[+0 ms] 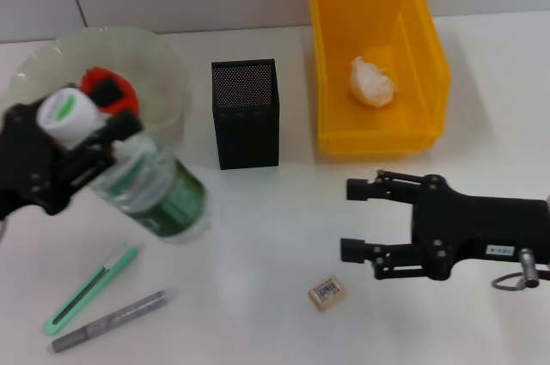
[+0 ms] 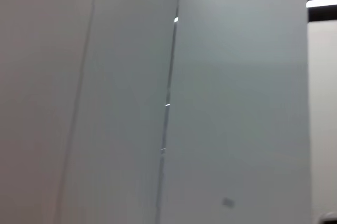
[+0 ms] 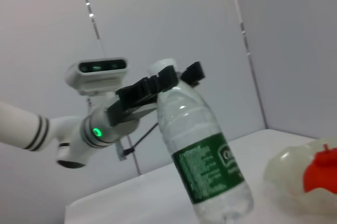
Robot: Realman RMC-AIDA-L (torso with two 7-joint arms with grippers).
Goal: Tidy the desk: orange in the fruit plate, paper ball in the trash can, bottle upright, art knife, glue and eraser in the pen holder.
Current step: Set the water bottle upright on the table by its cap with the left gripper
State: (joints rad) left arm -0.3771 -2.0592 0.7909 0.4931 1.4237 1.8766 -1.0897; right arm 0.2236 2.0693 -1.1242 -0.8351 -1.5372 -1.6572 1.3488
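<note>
At left of the head view, the left gripper (image 1: pixel 82 137) clamps the clear green-labelled plastic bottle (image 1: pixel 155 185) by its neck — tilted, mid-righting. Next, I judge: stand it vertical, then release — the right gripper (image 1: pixel 357 221) hangs open at lower right.

Occlusions and cut-offs, head and wrist views.
The orange (image 1: pixel 105 90) sits mostly hidden behind my left gripper (image 1: pixel 82 137) and the bottle (image 1: pixel 150 185) cap; my left wrist view shows only blank wall; fruit plate (image 3: pixel 295 174) cut by the right wrist view's edge.
</note>
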